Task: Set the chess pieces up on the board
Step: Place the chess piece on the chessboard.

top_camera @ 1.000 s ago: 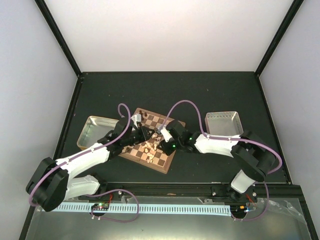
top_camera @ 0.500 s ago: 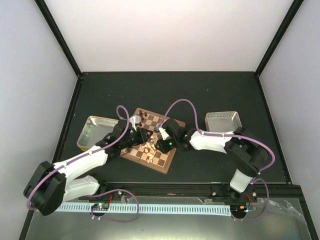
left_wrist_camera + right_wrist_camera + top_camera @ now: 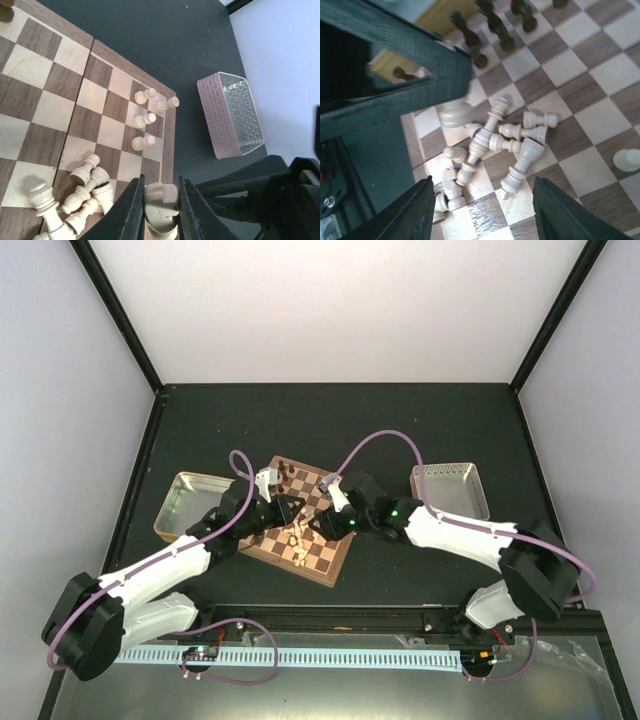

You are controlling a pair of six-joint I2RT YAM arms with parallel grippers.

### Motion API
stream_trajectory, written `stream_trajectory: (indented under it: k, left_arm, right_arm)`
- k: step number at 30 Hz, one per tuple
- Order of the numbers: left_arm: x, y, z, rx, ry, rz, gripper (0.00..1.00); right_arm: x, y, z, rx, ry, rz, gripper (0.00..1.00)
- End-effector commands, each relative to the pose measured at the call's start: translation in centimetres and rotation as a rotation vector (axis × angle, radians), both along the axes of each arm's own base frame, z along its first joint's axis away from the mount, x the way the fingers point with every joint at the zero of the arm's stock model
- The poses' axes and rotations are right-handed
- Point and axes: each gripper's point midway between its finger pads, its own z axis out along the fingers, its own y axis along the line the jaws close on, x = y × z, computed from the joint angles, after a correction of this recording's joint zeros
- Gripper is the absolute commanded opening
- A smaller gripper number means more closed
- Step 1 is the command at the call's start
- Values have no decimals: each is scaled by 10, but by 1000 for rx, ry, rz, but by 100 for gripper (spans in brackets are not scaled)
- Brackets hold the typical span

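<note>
The board (image 3: 327, 558) lies tilted between both arms. Several cream chess pieces (image 3: 496, 142) lie toppled in a heap (image 3: 75, 196) near one board edge. Along the neighbouring edge stand several cream pawns (image 3: 144, 120), upright. My left gripper (image 3: 160, 194) is shut on a cream rook (image 3: 161, 196) with a notched top, held above the middle of the board close to the heap. My right gripper (image 3: 482, 212) hangs open just above the heap, nothing between its fingers. In the top view the left gripper (image 3: 288, 508) and right gripper (image 3: 316, 525) nearly meet over the board.
Dark brown chessmen (image 3: 492, 24) stand in rows on the board's far side. A gold tin tray (image 3: 186, 502) sits left of the board and a pinkish tray (image 3: 448, 487) to its right. The left arm's black fingers (image 3: 420, 60) crowd the right wrist view.
My right gripper has gone from shut to open over the heap, and its arm has swung outward. The left gripper still holds the rook and has barely moved.
</note>
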Motion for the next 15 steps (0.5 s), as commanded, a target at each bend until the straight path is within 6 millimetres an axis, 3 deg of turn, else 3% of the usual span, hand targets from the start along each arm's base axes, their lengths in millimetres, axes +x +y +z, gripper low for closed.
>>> stream_trajectory:
  k: [1, 10, 15]
  left_arm:
    - [-1, -10, 26, -70, -62, -51, 5]
    - [-11, -21, 37, -159, 11, -99, 6]
    - [-15, -23, 35, -166, 35, -116, 6]
  right_arm:
    - [-9, 6, 24, 91, -91, 94, 56]
    - [-4, 22, 48, 134, -135, 143, 57]
    - [4, 28, 47, 117, -131, 124, 45]
